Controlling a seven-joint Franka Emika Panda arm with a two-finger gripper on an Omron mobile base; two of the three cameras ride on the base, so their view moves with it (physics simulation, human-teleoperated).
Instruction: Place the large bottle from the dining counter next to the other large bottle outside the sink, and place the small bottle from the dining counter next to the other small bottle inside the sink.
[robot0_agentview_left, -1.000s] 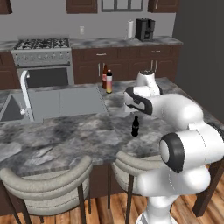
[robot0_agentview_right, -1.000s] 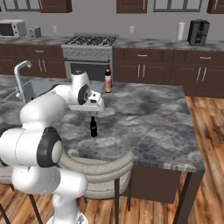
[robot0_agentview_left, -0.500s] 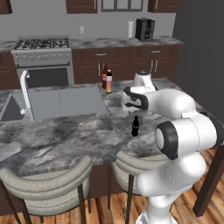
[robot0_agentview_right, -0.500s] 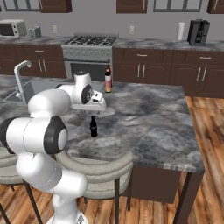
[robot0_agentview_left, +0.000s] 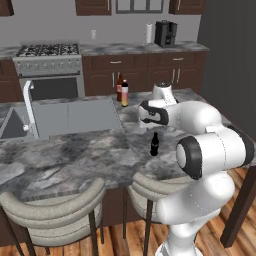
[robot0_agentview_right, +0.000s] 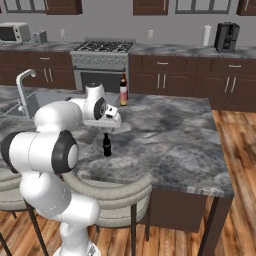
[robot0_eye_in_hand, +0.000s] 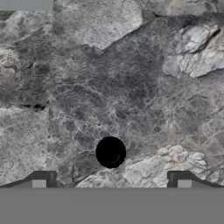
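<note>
The small bottle (robot0_agentview_left: 154, 144), dark with a dark cap, stands upright on the marbled dining counter (robot0_agentview_left: 75, 155) near its front edge. My gripper (robot0_agentview_left: 148, 125) hangs open just above it, pointing down. In the hand view the small bottle (robot0_eye_in_hand: 110, 152) is a black disc from above, centred between the spread fingertips (robot0_eye_in_hand: 39, 183). The large bottle (robot0_agentview_left: 119, 86), dark brown with a red label, stands beside the other large bottle (robot0_agentview_left: 124, 94), pale with a dark cap, right of the sink (robot0_agentview_left: 15, 125). The other small bottle is hidden.
A white faucet (robot0_agentview_left: 27, 102) arches over the sink, with the ridged drainboard (robot0_agentview_left: 75, 115) to its right. Two padded stools (robot0_agentview_left: 55, 210) stand against the counter's front. A stove (robot0_agentview_left: 47, 50) and a coffee machine (robot0_agentview_left: 165, 32) line the back wall.
The hand has drifted slightly left to sit over the small bottle, and the arm's upper links have swung to a new posture. The bottles have not moved.
</note>
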